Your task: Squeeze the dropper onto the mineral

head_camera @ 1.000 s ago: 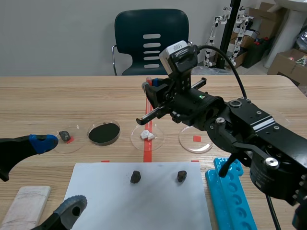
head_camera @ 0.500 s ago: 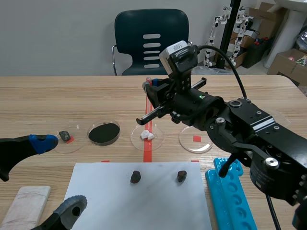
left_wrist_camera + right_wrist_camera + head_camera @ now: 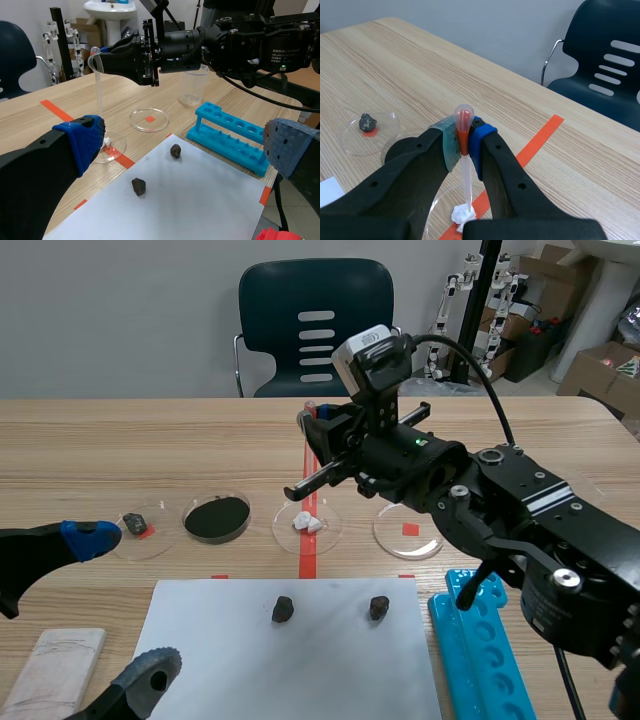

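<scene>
My right gripper (image 3: pixel 311 430) (image 3: pixel 463 139) is shut on the bulb of a clear dropper (image 3: pixel 309 455) (image 3: pixel 465 175), which stands upright. Its tip hangs just over a white mineral (image 3: pixel 307 523) (image 3: pixel 462 216) lying in a clear petri dish (image 3: pixel 331 530) on the orange tape line. The left wrist view shows the same dropper (image 3: pixel 98 82) above the white mineral (image 3: pixel 104 144). My left gripper (image 3: pixel 120 605) (image 3: pixel 185 145) is open and raised at the near left, holding nothing, well away from the dish.
Two dark stones (image 3: pixel 283 609) (image 3: pixel 379 607) lie on a white sheet (image 3: pixel 330 670). Left of the mineral dish stand a dish of black powder (image 3: pixel 217 519) and a dish with a dark stone (image 3: pixel 135 525). An empty dish (image 3: pixel 408 530), a blue tube rack (image 3: pixel 485 640) and a beaker (image 3: pixel 192 87) are on the right.
</scene>
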### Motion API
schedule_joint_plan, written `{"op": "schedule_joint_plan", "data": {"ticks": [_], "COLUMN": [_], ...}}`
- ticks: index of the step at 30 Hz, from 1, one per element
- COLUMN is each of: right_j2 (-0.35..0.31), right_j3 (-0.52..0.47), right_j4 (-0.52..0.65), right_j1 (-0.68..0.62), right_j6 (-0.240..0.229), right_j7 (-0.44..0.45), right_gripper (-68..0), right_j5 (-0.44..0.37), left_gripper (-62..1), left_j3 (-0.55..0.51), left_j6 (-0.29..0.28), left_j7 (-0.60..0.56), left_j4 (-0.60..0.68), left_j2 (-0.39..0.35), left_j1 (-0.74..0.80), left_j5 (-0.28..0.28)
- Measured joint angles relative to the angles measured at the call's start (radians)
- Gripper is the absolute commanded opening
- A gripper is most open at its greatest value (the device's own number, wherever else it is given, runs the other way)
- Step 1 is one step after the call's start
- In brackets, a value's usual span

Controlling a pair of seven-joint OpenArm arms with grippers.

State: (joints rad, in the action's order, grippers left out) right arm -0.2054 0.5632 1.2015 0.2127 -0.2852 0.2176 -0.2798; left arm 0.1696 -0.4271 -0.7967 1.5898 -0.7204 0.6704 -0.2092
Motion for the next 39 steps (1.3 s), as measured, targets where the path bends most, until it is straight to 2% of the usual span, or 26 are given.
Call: {"op": "schedule_joint_plan", "data": {"ticks": [30,35,39], "right_j2": [-0.004,-0.039,-0.063], "right_j3": [0.000,0.000,-0.010], "right_j4": [0.011,0.087,0.195], "right_j1": [0.000,-0.009,-0.042], "right_j6": [0.000,0.000,0.000], "right_j7": [-0.002,-0.002,-0.044], "right_gripper": [-65.1,-65.1,-65.1], "right_j5": [0.000,0.000,0.000], "left_gripper": [1.4,1.4,1.4], "left_j3": [0.000,0.000,0.000], "left_j6": [0.000,0.000,0.000], "left_j7": [0.000,0.000,0.000], "left_j4": [0.000,0.000,0.000], "left_j2": [0.000,0.000,0.000], "left_j1": [0.000,0.000,0.000], "left_j5": [0.000,0.000,0.000]}}
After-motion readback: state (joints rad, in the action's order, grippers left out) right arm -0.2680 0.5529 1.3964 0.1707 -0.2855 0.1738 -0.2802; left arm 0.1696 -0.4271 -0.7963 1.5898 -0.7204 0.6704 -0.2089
